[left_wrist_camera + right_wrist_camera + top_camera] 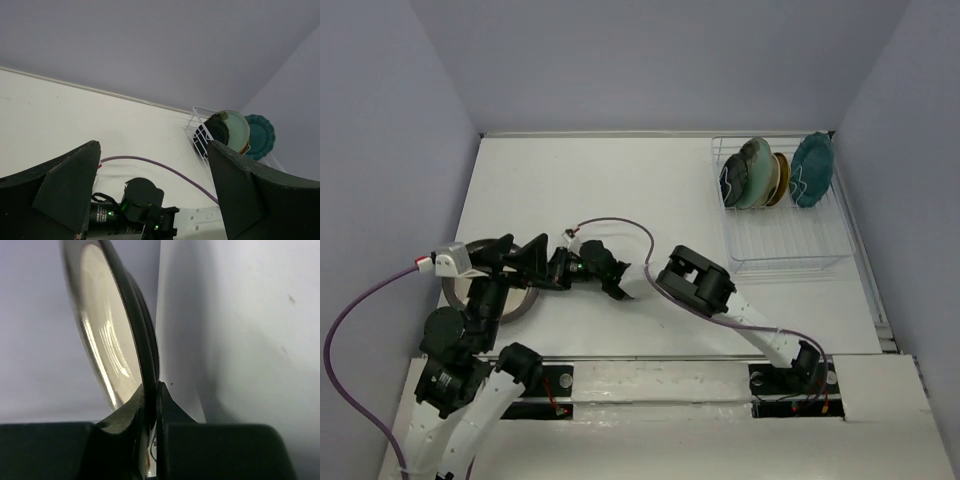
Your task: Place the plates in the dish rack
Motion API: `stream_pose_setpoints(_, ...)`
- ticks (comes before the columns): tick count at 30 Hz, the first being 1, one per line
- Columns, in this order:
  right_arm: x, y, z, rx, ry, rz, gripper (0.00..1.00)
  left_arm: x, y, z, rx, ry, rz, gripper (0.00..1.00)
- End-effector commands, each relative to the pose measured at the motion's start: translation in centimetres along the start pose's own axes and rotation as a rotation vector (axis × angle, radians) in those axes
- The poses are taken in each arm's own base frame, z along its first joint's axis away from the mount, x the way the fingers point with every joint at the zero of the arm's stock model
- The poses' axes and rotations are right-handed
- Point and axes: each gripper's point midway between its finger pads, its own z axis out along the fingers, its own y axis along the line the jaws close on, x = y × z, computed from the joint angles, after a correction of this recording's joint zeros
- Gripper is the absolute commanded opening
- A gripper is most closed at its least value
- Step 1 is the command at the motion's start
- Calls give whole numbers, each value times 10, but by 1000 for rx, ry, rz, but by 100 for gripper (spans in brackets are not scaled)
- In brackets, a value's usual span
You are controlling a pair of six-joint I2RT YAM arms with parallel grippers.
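Note:
The grey metallic plate lies at the table's left, mostly hidden under the arms. My right gripper is shut on its rim; the right wrist view shows the gripper pinching the shiny plate edge-on. My left gripper is open and empty just above, its jaws wide apart in the left wrist view. The white wire dish rack stands at the far right and holds the teal plate, a yellow plate, the pale aqua plate and a dark one.
The right arm's elbow and its purple cable lie across the table's middle. The left arm's purple cable loops off the left side. Grey walls close in the table on three sides. The rack's near half has no plates.

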Motion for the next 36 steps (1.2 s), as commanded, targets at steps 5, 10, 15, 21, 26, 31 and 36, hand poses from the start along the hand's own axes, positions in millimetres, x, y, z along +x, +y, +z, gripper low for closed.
stream_pose_setpoints(5, -20, 70, -39, -25, -125, -246, 7, -12, -5, -3, 24, -51, -15, 99)
stream_pose_setpoints(10, -59, 138, -85, 70, -319, -459, 7, -13, -5, -4, 26, -56, -18, 99)
stream_pose_setpoints(15, -113, 158, -150, 223, -523, -607, 7, -15, -4, -5, 23, -66, -20, 99)
stream_pose_setpoints(21, -179, 221, -298, 384, -877, -771, 7, -12, -7, -5, 45, -58, -19, 99)
stream_pose_setpoints(26, -238, 267, -476, 783, -1233, -949, 7, -9, -14, -5, 85, -49, -23, 99)
stream_pose_setpoints(31, -258, 323, -611, 1094, -1503, -989, 7, -7, -21, -5, 126, -41, -26, 99)
stream_pose_setpoints(36, -283, 340, -681, 1349, -1569, -1024, 7, -3, -23, -5, 136, -22, -24, 99)
